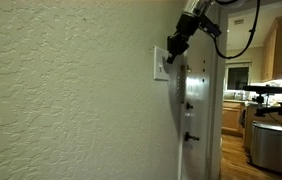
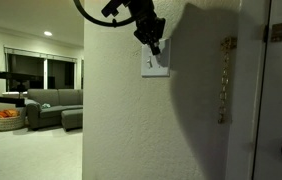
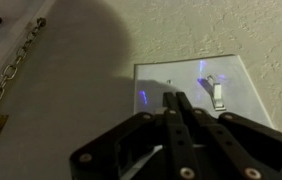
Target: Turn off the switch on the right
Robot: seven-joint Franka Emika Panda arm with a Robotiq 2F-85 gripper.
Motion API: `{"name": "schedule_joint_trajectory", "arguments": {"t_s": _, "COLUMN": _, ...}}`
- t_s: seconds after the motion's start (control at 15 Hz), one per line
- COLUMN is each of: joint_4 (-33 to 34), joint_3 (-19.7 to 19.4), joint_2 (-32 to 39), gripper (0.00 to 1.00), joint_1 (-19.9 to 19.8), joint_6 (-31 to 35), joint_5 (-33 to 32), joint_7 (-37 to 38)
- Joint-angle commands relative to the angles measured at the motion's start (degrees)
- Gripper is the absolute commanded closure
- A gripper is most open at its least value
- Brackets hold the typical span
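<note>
The white wall plate (image 3: 247, 100) sits on a textured wall and also shows in both exterior views (image 1: 160, 65) (image 2: 153, 68). My gripper (image 3: 174, 97) is shut and empty, its tips pressed together against the plate's half nearer the door chain. The switch is hidden under the fingertips there. One white toggle (image 3: 217, 91) shows on the plate's other half, apart from the fingers. In both exterior views the gripper (image 1: 171, 52) (image 2: 156, 46) comes down at a slant onto the plate's top.
A door with a hanging chain (image 3: 16, 65) (image 2: 224, 80) stands right beside the plate, and its edge and handle (image 1: 191, 137) are close to the arm. A sofa (image 2: 56, 105) and a kitchen (image 1: 266, 110) lie further off.
</note>
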Motion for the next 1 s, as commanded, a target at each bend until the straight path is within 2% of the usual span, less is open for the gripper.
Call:
{"name": "schedule_joint_trajectory", "arguments": {"t_s": 0.0, "joint_4": -2.4, "joint_3": -0.1, "joint_2": -1.5, "gripper": 0.94, "joint_1": -0.2, "joint_6": 1.6, "joint_5": 0.1, "joint_7": -0.6}}
{"name": "schedule_joint_trajectory", "arguments": {"t_s": 0.53, "joint_4": -0.7, "joint_3": 0.0, "joint_2": -0.5, "gripper": 0.95, "joint_1": -0.3, "joint_6": 2.4, "joint_5": -0.6, "joint_7": -0.3}}
{"name": "schedule_joint_trajectory", "arguments": {"t_s": 0.93, "joint_4": -2.2, "joint_3": 0.0, "joint_2": -0.1, "gripper": 0.95, "joint_1": -0.2, "joint_6": 1.5, "joint_5": -0.5, "joint_7": -0.2}}
